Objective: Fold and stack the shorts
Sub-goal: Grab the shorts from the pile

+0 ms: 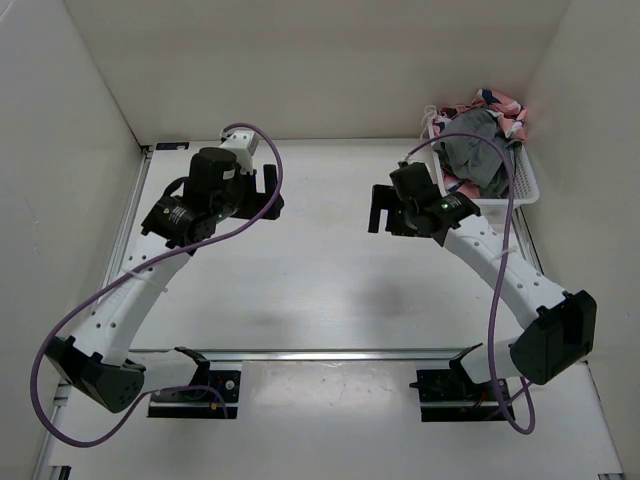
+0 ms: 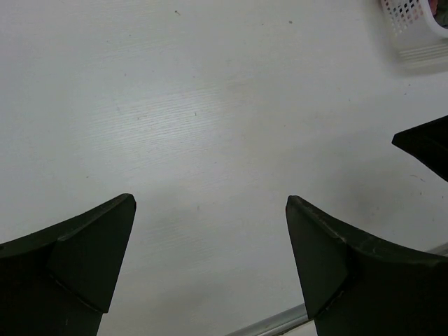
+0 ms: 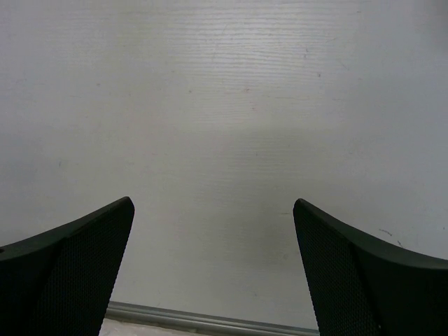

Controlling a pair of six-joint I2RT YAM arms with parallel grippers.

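Item: white perforated plastic basket, at the far right of the white wooden table; contents: dark charcoal-grey soft cloth shorts, crumpled, heaped inside the basket; pink patterned cloth, bunched at the basket's far side, touching the shorts.
Right gripper: black, just left of the basket, over bare table; jaws spread wide, grasping nothing.
Left gripper: black, well left of the basket, facing the right gripper; jaws likewise released, nothing between them.
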